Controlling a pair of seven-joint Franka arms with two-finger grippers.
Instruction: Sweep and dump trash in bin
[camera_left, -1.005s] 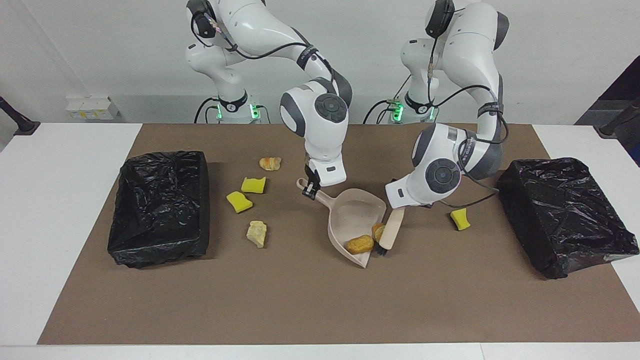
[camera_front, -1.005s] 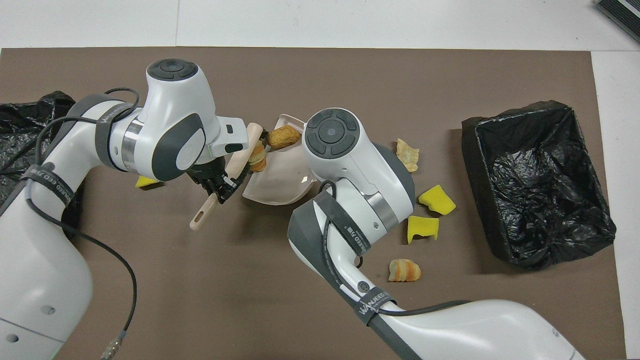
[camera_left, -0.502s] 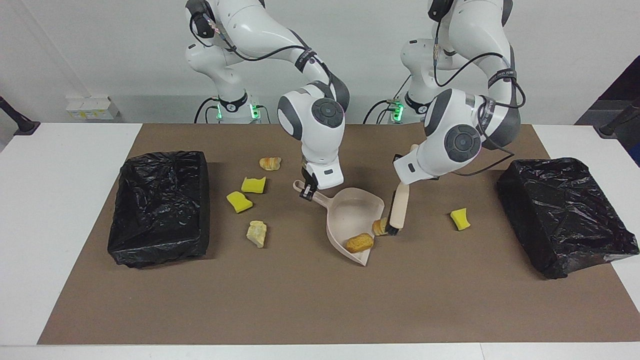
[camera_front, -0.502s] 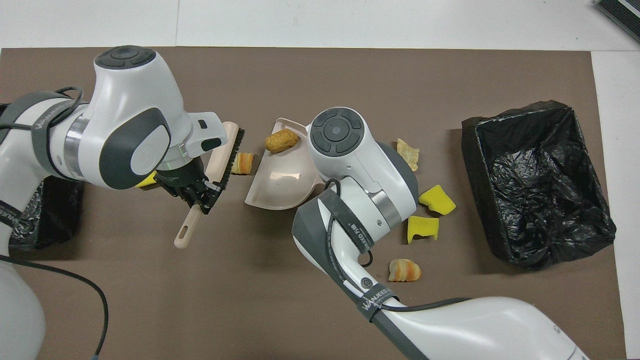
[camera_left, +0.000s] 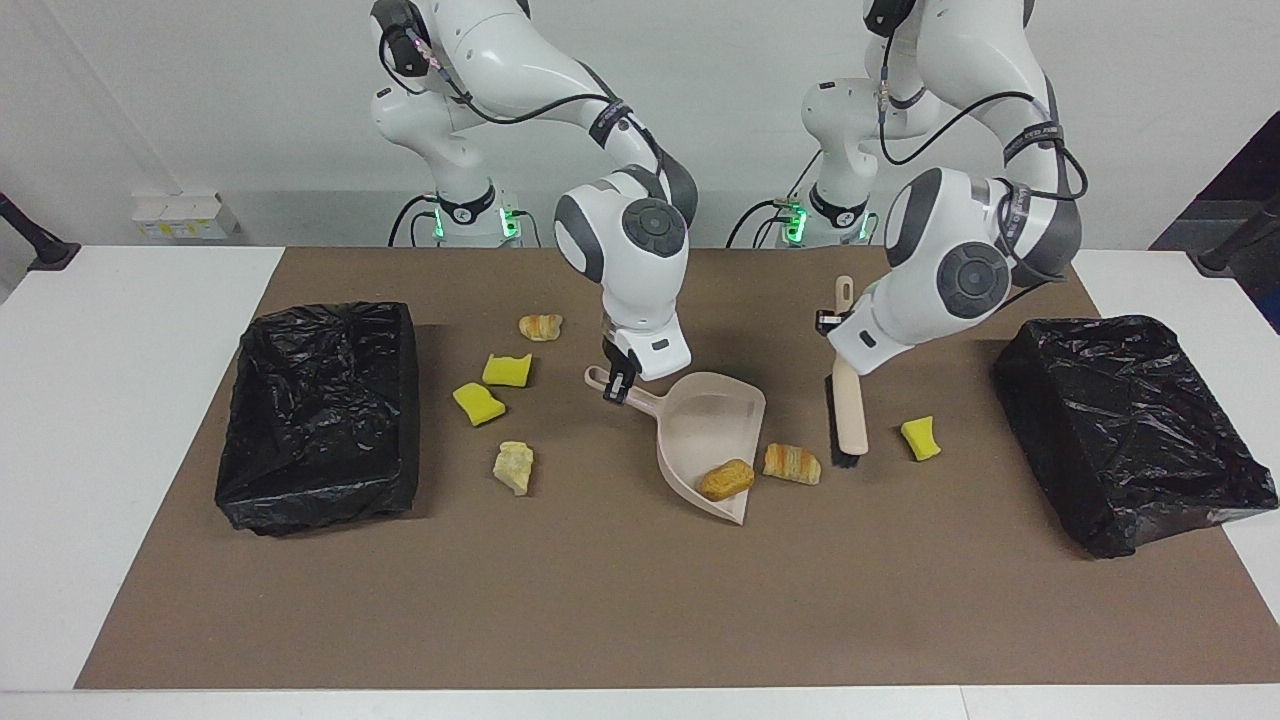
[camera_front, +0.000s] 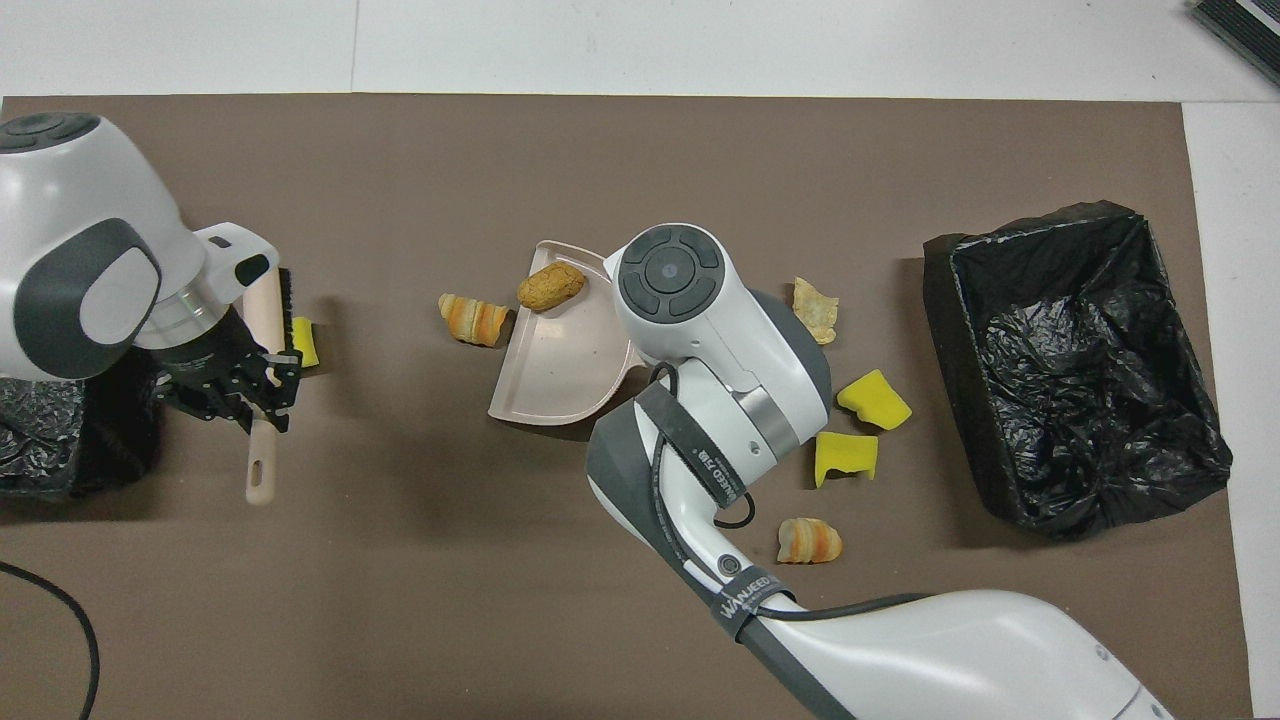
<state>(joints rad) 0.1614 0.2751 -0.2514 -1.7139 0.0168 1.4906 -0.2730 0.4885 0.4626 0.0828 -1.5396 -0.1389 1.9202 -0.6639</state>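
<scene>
**Clerk:** While both arms are busy, list the lot from the robots outward. Centre the dial on the dustpan (camera_left: 700, 425), with twelve pointing away from the robots.

**Checker:**
- Item 1, trash: orange bread lump (camera_left: 540, 326) at four o'clock.
- Item 2: right gripper (camera_left: 620, 385), clamped on the dustpan's handle.
- Item 3: left gripper (camera_left: 832, 322), clenched round the brush (camera_left: 848, 410), whose head hangs low over the brown mat (camera_left: 640, 600).
- Item 4: two yellow sponges (camera_left: 507, 369) at three.
- Item 5: third sponge (camera_left: 920, 438) at nine, just beside the brush.

**Clerk:** And farther out?

**Checker:**
- Beige lump (camera_left: 514, 467) between two and three.
- Striped lump (camera_left: 792, 463) at ten, on the mat beside the pan's mouth.
- Brown lump (camera_left: 726, 480) inside the pan.
- Black-lined bins (camera_left: 320, 415) at three and nine.
</scene>
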